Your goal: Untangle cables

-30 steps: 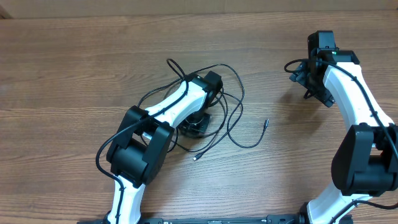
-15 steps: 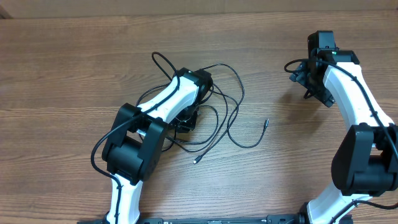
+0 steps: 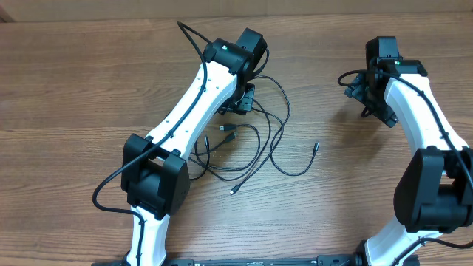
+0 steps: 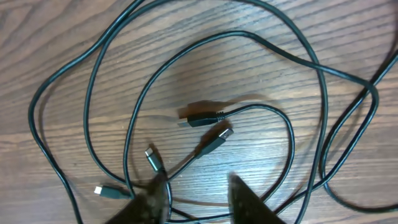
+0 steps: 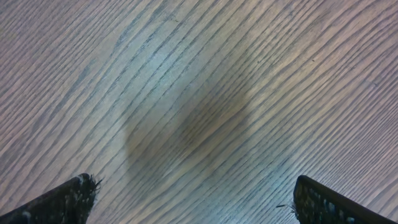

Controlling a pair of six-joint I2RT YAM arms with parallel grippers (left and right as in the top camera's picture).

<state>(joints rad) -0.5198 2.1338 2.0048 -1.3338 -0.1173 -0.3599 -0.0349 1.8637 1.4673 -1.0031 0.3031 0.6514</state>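
Thin black cables (image 4: 202, 120) lie in loose, overlapping loops on the wooden table (image 5: 186, 93), their small plug ends gathered mid-tangle. The left gripper (image 4: 196, 188) hovers over them with its jaws partly apart and cables showing between. The right gripper (image 5: 194, 185) is spread wide above bare wood, well apart from the cables.

Even, fairly bright light falls from above on the brown wood-grain desk (image 3: 74, 89). The overhead view is sharp, with soft, short shadows beside the white-and-black robot arms (image 3: 194, 100). In the left wrist view the thin black cables (image 4: 214, 138) are mostly crisp, but one plug (image 4: 200, 119) near the middle is smeared, and the left gripper (image 4: 198, 202) at the near edge is a dark blur. The right wrist view has a cool sheen, a soft round shadow mid-frame, and the right gripper (image 5: 193, 199) fairly sharp.
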